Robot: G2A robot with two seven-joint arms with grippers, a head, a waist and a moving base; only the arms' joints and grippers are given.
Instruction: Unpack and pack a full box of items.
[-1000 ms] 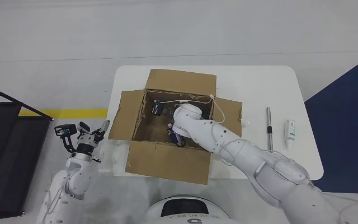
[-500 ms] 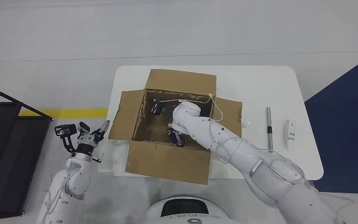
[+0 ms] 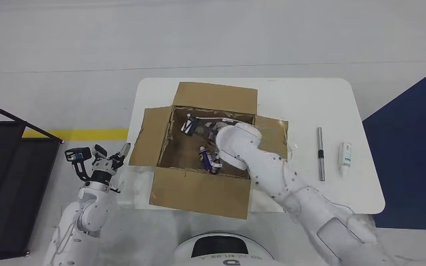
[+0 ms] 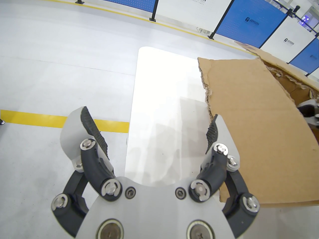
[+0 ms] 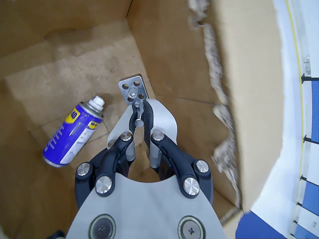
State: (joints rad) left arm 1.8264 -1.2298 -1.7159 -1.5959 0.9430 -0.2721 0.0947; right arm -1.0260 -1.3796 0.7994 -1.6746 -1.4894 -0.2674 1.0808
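Open cardboard box point(image 3: 216, 98) sits on the bench point(image 3: 306, 100), toward its left edge. Right tool point(image 5: 140, 111) is inside the box, pinching a small holed metal plate point(image 5: 132, 88). Blue spray can point(image 5: 72, 135) lies on its side on the box floor nearby. Left tool point(image 4: 152, 135) is spread, holding nothing, at the bench's left edge. Metal rod point(image 3: 319, 153) and white tube point(image 3: 345, 158) lie near the right edge.

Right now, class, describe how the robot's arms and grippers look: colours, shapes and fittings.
The left arm and right arm are glossy white with rounded segments. The left gripper and right gripper match: pale grey palm plate, black linkages with silver screws, two white curved fingers lined with black ribbed pads.
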